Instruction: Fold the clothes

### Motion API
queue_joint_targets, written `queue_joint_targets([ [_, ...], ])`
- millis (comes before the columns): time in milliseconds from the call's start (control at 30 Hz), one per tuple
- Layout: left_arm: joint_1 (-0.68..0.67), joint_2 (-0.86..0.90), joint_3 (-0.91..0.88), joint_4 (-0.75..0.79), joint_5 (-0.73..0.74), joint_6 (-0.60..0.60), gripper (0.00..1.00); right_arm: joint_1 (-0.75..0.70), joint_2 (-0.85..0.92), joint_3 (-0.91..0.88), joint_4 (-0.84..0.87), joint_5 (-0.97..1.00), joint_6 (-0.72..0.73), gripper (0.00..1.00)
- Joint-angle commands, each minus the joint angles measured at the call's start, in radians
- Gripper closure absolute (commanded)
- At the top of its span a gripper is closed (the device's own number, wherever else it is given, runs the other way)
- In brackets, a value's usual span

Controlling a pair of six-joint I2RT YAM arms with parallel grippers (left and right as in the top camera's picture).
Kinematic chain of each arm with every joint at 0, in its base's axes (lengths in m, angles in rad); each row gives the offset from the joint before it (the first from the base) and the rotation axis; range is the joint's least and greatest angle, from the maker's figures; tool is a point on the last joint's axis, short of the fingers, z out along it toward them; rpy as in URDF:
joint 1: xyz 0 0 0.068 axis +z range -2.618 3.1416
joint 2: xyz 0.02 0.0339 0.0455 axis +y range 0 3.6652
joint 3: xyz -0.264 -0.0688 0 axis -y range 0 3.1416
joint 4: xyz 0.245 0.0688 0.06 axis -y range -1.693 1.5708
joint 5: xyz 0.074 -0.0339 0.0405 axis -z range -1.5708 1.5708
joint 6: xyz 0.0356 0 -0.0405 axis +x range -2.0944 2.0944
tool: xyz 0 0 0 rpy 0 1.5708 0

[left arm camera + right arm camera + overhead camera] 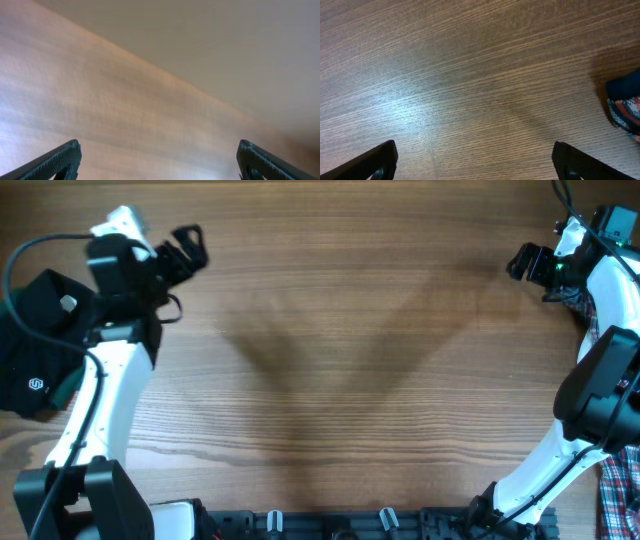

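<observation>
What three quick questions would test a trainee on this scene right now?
1. Fill in: the black shirt bears a ___ logo.
2. True or false: the left fingers and right fingers are open and empty.
3. Where on the table is the plaid shirt? A: left edge. B: middle. C: right edge.
Key: 1 white; 2 true; 3 C.

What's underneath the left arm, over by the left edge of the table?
A black shirt with a white logo, and a sliver of green fabric beside it. The left arm covers the shirt's inner side, so the rest is hidden.
</observation>
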State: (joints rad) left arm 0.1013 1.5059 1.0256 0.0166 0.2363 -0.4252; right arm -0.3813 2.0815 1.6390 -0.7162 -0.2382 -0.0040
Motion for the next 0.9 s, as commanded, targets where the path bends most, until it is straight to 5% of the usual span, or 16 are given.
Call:
queue_joint_targets([
  [0,-0.09,0.005,-0.005,-0.108,0.003,-0.002,0.0,0.0,-0.017,0.008,0.002,0.002,0.005,0.0],
  [200,-0.119,0.005,-0.005,-0.243,0.002,-0.002,0.0,0.0,-0.017,0.008,0.002,0.002,0.005,0.0],
  [867,-0.119,0.005,-0.005,-0.246,0.002,-0.002,0.0,-0.061,-0.013,0.008,0.02,-0.009,0.007,0.0],
])
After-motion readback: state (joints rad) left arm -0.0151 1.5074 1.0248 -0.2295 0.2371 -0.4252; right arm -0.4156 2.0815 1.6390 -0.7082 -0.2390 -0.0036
